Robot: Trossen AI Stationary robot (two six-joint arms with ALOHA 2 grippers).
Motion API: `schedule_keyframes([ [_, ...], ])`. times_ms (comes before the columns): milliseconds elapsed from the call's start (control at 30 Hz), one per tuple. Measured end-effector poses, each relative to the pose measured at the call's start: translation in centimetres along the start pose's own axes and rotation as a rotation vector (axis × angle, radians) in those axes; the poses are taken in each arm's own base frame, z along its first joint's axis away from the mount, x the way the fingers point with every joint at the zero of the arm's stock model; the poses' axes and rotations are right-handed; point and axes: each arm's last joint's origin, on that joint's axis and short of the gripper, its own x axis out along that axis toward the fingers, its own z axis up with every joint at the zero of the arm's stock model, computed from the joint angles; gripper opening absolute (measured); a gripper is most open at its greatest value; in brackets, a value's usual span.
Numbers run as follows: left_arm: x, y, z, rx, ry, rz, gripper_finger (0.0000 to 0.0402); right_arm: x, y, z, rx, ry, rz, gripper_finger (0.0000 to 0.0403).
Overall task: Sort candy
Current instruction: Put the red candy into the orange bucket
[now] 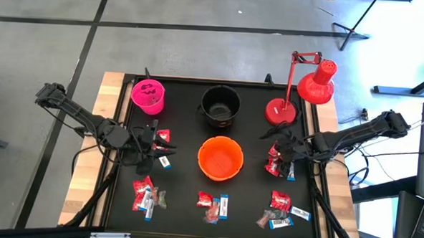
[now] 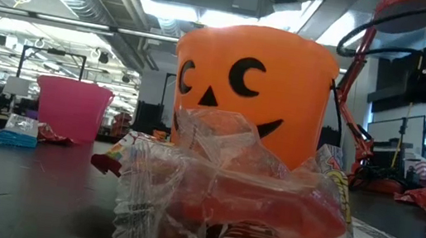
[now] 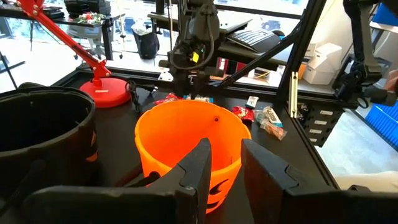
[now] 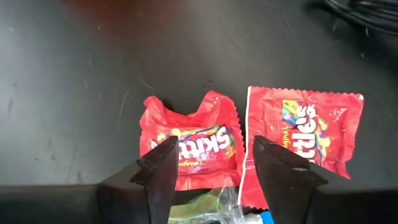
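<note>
The right gripper (image 4: 211, 171) hangs with its fingers spread, holding nothing, straight above a crumpled red Skittles packet (image 4: 193, 146). The packet lies flat on the black table mat (image 4: 74, 74), at the right side, between the fingers, its long axis across the gap. The left gripper (image 3: 225, 168) hovers near the orange plastic pumpkin bucket (image 3: 186, 134), narrowly parted and empty.

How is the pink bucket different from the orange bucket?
The pink bucket is smaller and sits at the table's far left corner; the orange bucket is wider and sits in the middle. In the low view the orange bucket shows a black pumpkin face, while the pink bucket's side looks plain there. Candy wrappers lie right in front of both buckets. Both are round, open-topped and upright.
</note>
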Motion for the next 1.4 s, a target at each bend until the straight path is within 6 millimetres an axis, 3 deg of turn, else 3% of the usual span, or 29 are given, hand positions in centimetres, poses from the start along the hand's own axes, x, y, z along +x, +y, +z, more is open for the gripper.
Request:
schedule_keyframes([
  [567,0.0,0.0,-0.1,0.002,0.012,0.002,0.0078,3.9,1.3,0.5,-0.037,0.145,-0.053,0.0178],
  [700,0.0,0.0,-0.1,0.002,0.011,0.002,0.0078,3.9,1.4,0.5,-0.035,0.137,-0.04,0.0143],
  [967,0.0,0.0,-0.1,0.002,0.011,0.002,0.0078,3.5,1.9,1.2,-0.047,0.098,-0.003,0.0017],
  [1200,0.0,0.0,-0.1,0.0,0.011,0.002,0.0078,2.3,2.8,2.3,-0.051,0.086,0.021,0.0025],
  [1400,0.0,0.0,-0.1,-0.001,0.011,0.002,0.0078,0.9,3.6,3.4,-0.069,0.063,0.043,0.0007],
])
